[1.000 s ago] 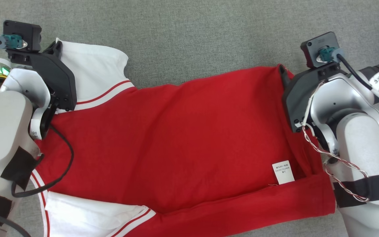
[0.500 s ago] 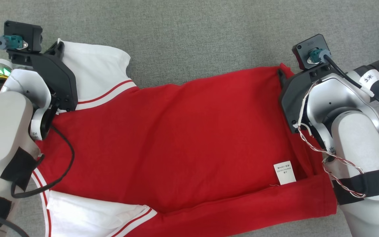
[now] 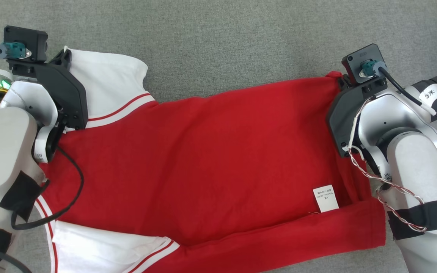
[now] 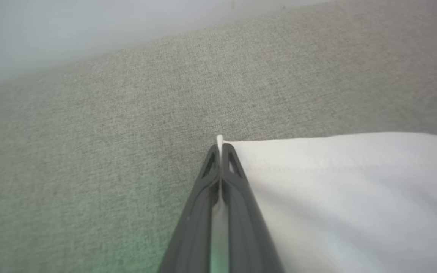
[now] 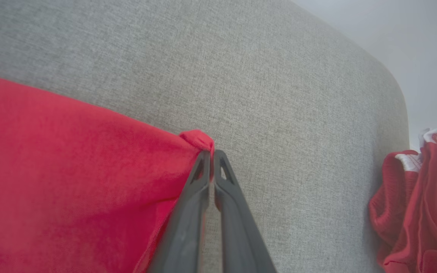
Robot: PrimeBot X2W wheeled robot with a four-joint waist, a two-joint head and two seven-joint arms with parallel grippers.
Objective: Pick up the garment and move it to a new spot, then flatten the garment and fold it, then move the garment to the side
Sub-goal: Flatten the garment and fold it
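Head view looks down; wrist views, probably low, share garment (image 3: 203, 151) corners.

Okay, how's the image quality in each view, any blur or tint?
Head view: even light, the garment sharp. Left wrist view: soft focus, a green tint low beside the left gripper. Right wrist view: the right gripper blurs near the lens.

Soft matt cloth garment (image 3: 211, 151), rough woven grey surface (image 3: 241, 45)

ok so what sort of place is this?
Probably a garment-folding test bench: a grey fabric-covered surface, one red-and-white shirt spread out on it, and a second red garment bunched at its edge.
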